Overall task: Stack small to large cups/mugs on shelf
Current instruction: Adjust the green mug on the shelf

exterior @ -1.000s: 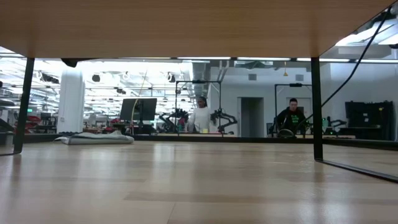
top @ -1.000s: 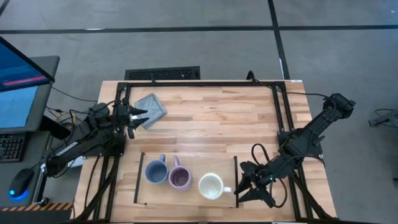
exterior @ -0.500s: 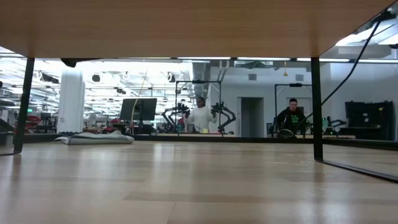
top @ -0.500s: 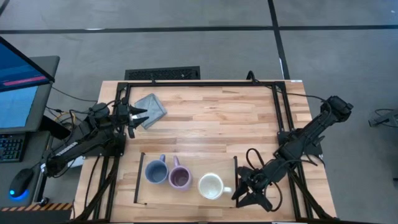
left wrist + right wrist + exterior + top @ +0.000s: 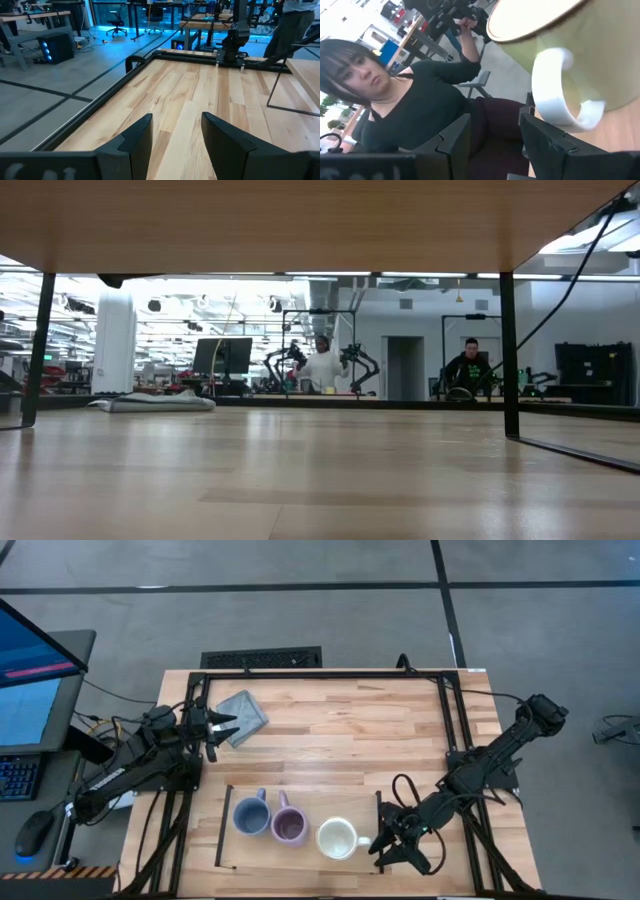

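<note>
High view: the left gripper (image 5: 222, 727) rests at the table's left side, its fingers parted and holding nothing, the tips just beside a folded grey cloth (image 5: 243, 715). Nearer the front edge lies the shelf (image 5: 300, 852), a low light-wood board with thin black bars at both short ends. On it three mugs stand upright in a row: the blue mug (image 5: 249, 815) at the left, the purple mug (image 5: 290, 825) touching or nearly touching it, and the white mug (image 5: 338, 838) a little apart to the right, its handle turned rightward. The right gripper (image 5: 385, 843) sits at the shelf's right end, its fingers spread and gripping nothing, right by that handle. In the right wrist view the white mug's handle (image 5: 559, 90) looms just ahead of the open fingers (image 5: 454, 142), and a seated person in a dark top (image 5: 415, 112) shows beyond the table.
</note>
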Motion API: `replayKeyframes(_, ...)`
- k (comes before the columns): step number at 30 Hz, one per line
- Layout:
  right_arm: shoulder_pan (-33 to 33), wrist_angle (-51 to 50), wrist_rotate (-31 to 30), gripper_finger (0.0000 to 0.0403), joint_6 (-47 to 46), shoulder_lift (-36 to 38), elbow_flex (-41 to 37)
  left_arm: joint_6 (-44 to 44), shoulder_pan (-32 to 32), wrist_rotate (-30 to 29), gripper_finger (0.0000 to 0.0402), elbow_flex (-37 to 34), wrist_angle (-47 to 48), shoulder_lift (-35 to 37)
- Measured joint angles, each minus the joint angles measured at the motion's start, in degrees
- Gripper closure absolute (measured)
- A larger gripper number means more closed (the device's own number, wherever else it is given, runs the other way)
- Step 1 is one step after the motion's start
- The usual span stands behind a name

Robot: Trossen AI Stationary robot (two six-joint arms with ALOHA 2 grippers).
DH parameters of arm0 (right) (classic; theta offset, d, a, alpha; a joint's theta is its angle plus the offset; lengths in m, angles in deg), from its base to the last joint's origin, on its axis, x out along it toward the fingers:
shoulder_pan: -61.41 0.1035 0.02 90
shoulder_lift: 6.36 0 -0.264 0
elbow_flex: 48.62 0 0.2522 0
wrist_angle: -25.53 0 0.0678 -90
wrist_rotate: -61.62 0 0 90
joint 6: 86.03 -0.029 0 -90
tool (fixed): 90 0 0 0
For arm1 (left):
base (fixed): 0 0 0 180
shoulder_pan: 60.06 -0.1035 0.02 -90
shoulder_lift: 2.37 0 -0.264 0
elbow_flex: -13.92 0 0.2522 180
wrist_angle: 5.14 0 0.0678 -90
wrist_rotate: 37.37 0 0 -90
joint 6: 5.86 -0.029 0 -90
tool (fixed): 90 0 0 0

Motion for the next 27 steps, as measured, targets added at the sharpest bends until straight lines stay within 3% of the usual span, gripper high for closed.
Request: replayKeyframes(27,-7.8,-3.51,-0.02,0.0207,9.37,0.0,-0.02,0.13,0.0,0.0,0.0242,0.0,0.02,0.0)
